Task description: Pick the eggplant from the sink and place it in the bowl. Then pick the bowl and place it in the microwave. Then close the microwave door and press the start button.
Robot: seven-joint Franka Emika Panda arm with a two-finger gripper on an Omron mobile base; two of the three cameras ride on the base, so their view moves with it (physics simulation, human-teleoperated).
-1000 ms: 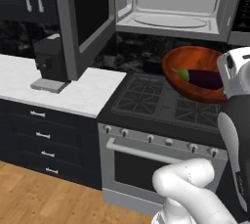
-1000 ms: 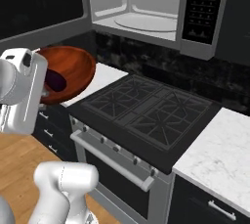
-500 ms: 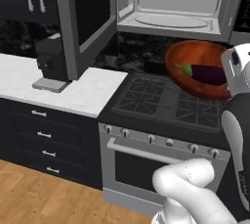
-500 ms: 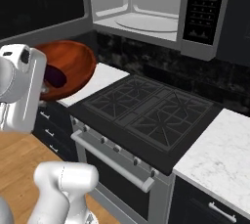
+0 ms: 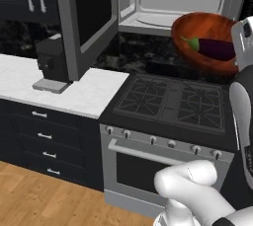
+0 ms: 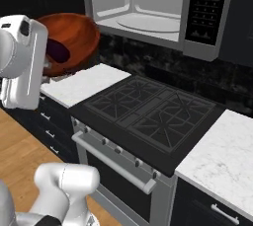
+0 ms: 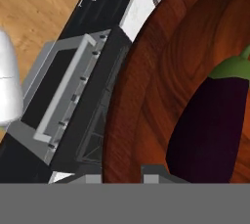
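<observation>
The reddish-brown bowl [image 5: 193, 31] hangs tilted in the air over the stove's back right, just below the open microwave [image 5: 170, 0]. The dark purple eggplant [image 5: 215, 48] lies inside it, green stem to the left. My gripper [image 7: 122, 176] is shut on the bowl's rim, one fingertip on each side of the wall. In the hand view the bowl [image 7: 156, 71] and the eggplant [image 7: 210, 125] fill the right side. From the right base view the bowl [image 6: 76, 35] with the eggplant [image 6: 58, 51] sits left of the microwave [image 6: 148, 8]. The microwave door [image 5: 86, 18] stands swung open to the left.
A black gas stove [image 5: 173, 101] with an oven below stands under the bowl. A dark coffee machine [image 5: 52, 62] sits on the white marble counter [image 5: 89, 96] to the left. The microwave's control panel [image 6: 207, 8] is on its right side.
The bowl with the eggplant has risen toward the microwave opening, carried by the hand. The grip has not changed.
</observation>
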